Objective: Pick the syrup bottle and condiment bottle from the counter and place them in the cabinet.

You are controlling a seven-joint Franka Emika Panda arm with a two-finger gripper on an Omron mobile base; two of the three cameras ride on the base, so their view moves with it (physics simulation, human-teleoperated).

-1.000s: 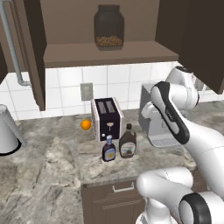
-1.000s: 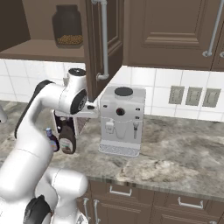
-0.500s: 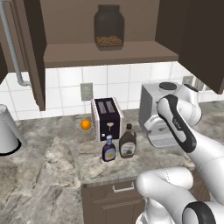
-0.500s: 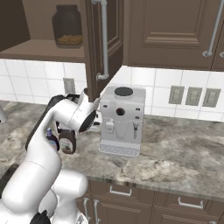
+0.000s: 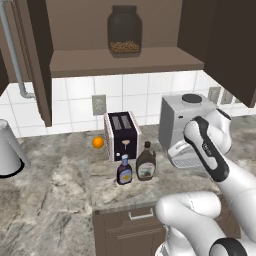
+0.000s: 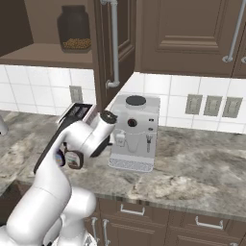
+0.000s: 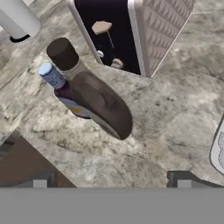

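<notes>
Swung down over the last second from a high, upright wrist to a low fold beside the coffee machine [image 5: 182,120], hand now aimed down at the two bottles. Spread wide at the fingers [image 7: 183,179], about as before, nothing between them and nothing touched.

No shift in either bottle across that second:
- upright on the surface [image 5: 60,200] with the syrup bottle [image 5: 146,162], just in front of the toaster [image 5: 122,135]
- just beside it, on its left in the left base view, with the condiment bottle [image 5: 124,171]; touching or a hair apart, can't tell
- from the hand view, looking down on both caps, with the brown flask [image 7: 100,103] nearest and the blue cap [image 7: 50,74] tucked behind its shoulder

Reads as reach phase, first pick not yet made, likely going for the syrup bottle since centred on it. Zero of two stowed so far.

Open at the cabinet [image 5: 125,62], shelf board free either side of the jar [image 5: 124,31], so drop spot looks fine.

Watch-outs: tight spacing, so risk of clipping the condiment bottle on closing; better to grip across the flask's flat faces. Also need to clear the toaster on the lift.
</notes>
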